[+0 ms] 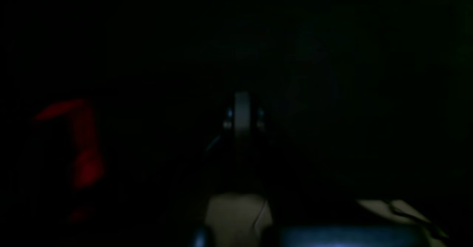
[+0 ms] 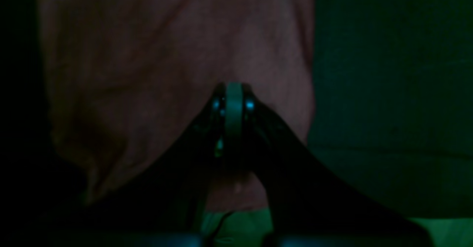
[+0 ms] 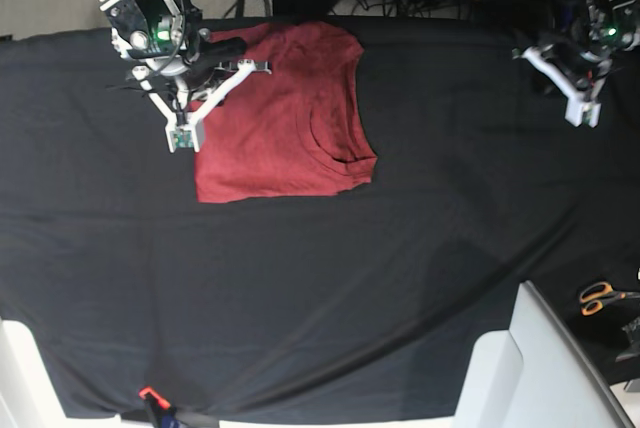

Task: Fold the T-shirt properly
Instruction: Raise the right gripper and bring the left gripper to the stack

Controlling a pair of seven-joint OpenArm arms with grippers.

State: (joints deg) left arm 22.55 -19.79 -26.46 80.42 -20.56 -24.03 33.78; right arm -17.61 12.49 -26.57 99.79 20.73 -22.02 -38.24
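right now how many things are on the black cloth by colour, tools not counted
red: 1, the shirt
orange: 1, the scissors
total: 2

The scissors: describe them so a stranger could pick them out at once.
Start from the black table cloth that covers the table and follow it to its right edge in the base view. Just beyond the grey-white panel lie the scissors, the only thing with orange handles.
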